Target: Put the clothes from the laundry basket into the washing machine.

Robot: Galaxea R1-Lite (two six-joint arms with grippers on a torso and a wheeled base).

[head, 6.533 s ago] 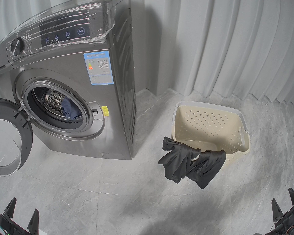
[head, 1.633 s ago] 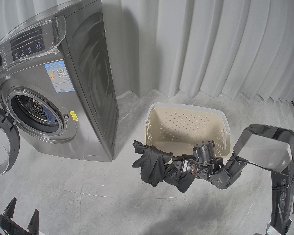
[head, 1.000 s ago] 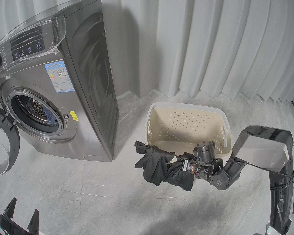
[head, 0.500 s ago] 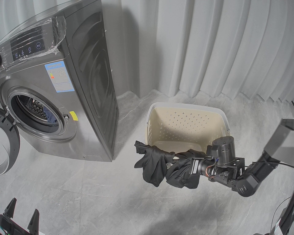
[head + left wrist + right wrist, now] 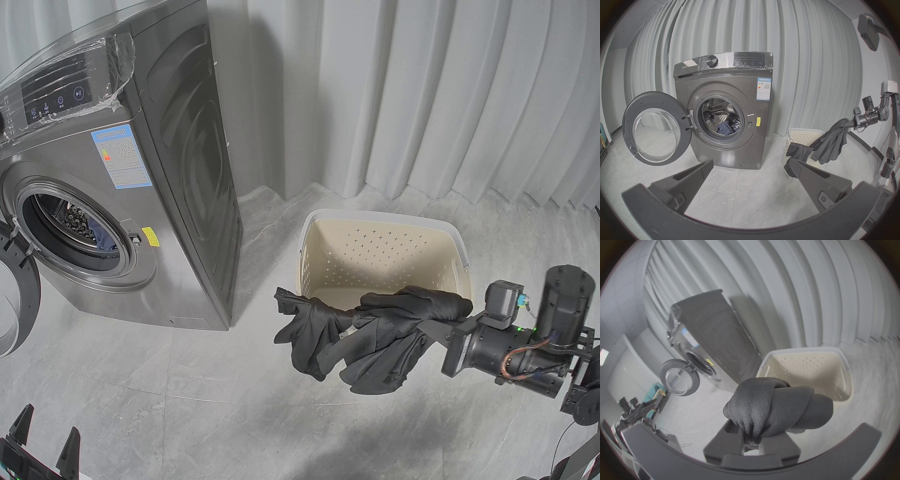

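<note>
Our left gripper (image 5: 45,436) hangs low, fingers spread and empty. Our right gripper (image 5: 752,441) clamps the dark garment (image 5: 375,337), lifted above the near rim of the laundry basket (image 5: 382,218), with one end trailing at its near left corner. Next, we judge, it must clear the rim and swing to the washing machine (image 5: 175,187).

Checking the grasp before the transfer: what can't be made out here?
- Right gripper fingertips: wrapped by the black garment, head and right wrist views.
- Laundry basket floor, near side: hidden behind the garment, head view.
- Washing machine drum beyond the blue cloth: dark and too small, left wrist view.
</note>
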